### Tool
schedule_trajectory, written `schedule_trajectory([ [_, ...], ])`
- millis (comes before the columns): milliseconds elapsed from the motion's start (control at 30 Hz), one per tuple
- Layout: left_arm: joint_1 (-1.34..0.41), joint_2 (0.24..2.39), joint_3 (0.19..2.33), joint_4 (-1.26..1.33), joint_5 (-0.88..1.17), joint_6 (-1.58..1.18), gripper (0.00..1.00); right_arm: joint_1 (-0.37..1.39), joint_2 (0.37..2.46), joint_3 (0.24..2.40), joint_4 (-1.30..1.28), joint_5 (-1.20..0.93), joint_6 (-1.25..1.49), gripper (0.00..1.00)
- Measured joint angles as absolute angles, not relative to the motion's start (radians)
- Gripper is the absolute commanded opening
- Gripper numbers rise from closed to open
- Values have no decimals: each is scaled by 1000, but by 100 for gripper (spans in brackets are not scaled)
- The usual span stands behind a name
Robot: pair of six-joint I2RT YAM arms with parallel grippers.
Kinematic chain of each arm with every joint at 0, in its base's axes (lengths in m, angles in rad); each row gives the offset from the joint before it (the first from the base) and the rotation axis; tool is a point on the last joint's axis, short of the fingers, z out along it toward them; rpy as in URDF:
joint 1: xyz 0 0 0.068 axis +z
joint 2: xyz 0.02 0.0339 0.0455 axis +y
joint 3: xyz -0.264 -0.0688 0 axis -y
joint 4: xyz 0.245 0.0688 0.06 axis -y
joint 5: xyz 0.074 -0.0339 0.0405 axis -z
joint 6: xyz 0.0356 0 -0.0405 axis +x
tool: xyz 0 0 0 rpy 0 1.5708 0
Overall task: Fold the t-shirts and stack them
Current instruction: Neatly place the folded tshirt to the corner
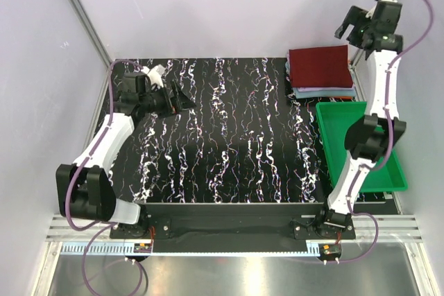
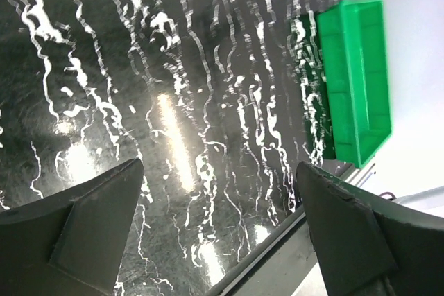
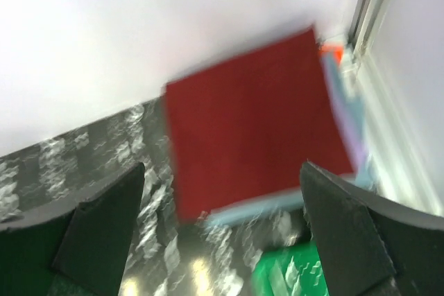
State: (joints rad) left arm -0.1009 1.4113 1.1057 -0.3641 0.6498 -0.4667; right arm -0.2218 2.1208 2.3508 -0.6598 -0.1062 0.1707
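The t-shirts lie folded in one stack at the table's back right corner. The dark maroon one (image 1: 319,66) is on top, with grey-blue and lavender edges (image 1: 325,92) showing beneath it. In the blurred right wrist view the maroon tee (image 3: 253,123) fills the middle, a light blue layer (image 3: 263,204) peeking out under it. My right gripper (image 1: 352,31) (image 3: 222,168) hangs open above the stack, holding nothing. My left gripper (image 1: 183,98) (image 2: 218,185) stands open over the bare table at the left, nothing between its fingers.
A green plastic tray (image 1: 331,117) (image 2: 331,67) sits at the right, just in front of the stack; its corner (image 3: 291,272) shows in the right wrist view. The black marbled tabletop (image 1: 229,136) is hemmed by white walls and metal rails. The table's front edge (image 2: 277,254) lies well in front of my left gripper.
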Motion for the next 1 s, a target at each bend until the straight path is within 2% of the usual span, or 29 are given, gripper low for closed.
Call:
schedule_trajectory([
  [233,-115,1321,1106,-361,665,-453,99,-209,1805,2151,-929,-125,312,100],
  [500,-179,1046,1059,-384,680,-434,99,-176,1307,1487,-945,-316,431,100],
  [700,-179,775,948,-399,677,-410,99,-85,966,1156,-905,-450,500,100],
  [867,-179,597,864,-429,658,-403,99,-85,666,1066,-857,-515,556,100],
  [1000,-179,590,865,-455,643,-393,99,-85,645,1098,-860,-518,554,100],
])
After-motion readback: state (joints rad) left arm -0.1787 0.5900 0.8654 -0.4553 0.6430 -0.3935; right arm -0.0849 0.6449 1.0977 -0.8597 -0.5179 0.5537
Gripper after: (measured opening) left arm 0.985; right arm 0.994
